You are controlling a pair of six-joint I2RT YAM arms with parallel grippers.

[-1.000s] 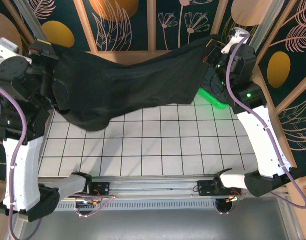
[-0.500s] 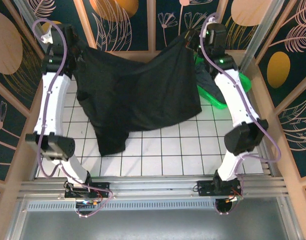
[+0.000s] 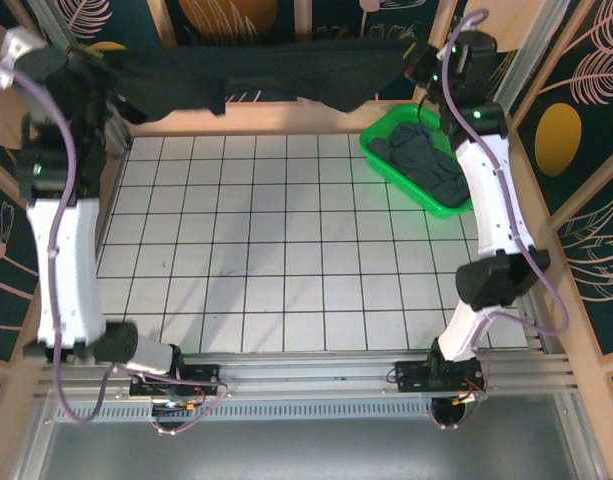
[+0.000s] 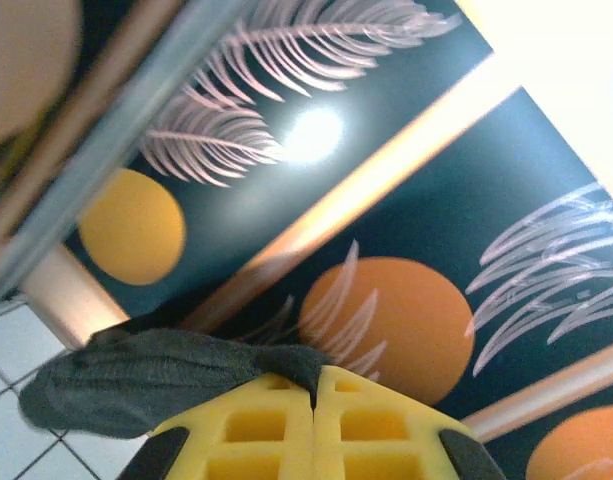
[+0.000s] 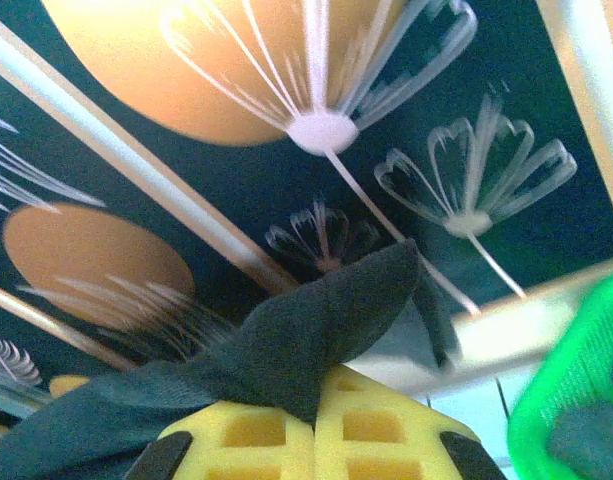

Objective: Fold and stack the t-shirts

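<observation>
The black t-shirt (image 3: pixel 256 72) has swung up from above the worktop (image 3: pixel 286 250), now taut across the frame's top, left tool (image 4: pixel 314 392) and right tool (image 5: pixel 316 408) both clamped on it.

The table top is a flat white board with thin dark lines that make squares (image 3: pixel 286 250). A pale wooden edge (image 3: pixel 266 120) runs along its far side. Around it stand dark blue-green walls (image 3: pixel 598 150) with big orange circles (image 3: pixel 557 138), pale drawn feathers (image 4: pixel 246 110) and pale drawn flowers (image 5: pixel 466 190). Light wooden strips (image 4: pixel 386 180) cross the walls. A bright spot of light (image 4: pixel 311 135) shines on one wall. Shiny silver metal rails (image 3: pixel 306 372) lie along the near side, with a grey metal floor (image 3: pixel 306 450) below them.
</observation>
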